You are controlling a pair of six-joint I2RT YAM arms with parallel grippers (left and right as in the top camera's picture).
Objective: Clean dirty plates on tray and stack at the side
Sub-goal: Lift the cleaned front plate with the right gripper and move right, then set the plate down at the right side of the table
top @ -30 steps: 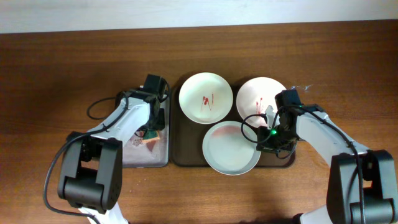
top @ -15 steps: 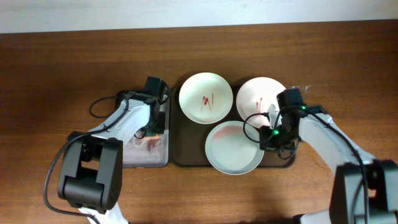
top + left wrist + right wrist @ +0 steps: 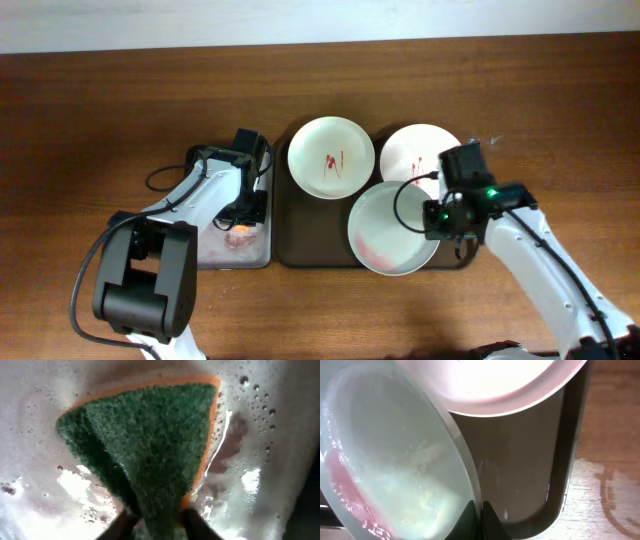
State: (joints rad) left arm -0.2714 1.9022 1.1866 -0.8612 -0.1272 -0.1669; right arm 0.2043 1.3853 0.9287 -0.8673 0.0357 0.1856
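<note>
The dark brown tray (image 3: 305,225) holds a white plate (image 3: 331,157) with red smears at its back left and a pale pink plate (image 3: 415,153) with red smears at its back right. My right gripper (image 3: 432,218) is shut on the rim of the pale green plate (image 3: 392,228), tilted up above the tray's front right, with red sauce pooled at its low edge. The right wrist view shows the jaws (image 3: 476,510) pinching that rim (image 3: 395,455), the pink plate (image 3: 485,380) behind. My left gripper (image 3: 152,517) is shut on the green sponge (image 3: 145,440).
The smaller grey-bottomed tray (image 3: 215,250) lies left of the brown tray, wet and foamy, with my left gripper (image 3: 243,218) over it. Brown wooden table (image 3: 100,120) all round; a wet patch shows on the wood in the right wrist view (image 3: 615,495).
My right gripper has lifted the green plate's right rim and shifted it to the right, so the plate now tilts. My left gripper has moved slightly toward the front over the small tray.
</note>
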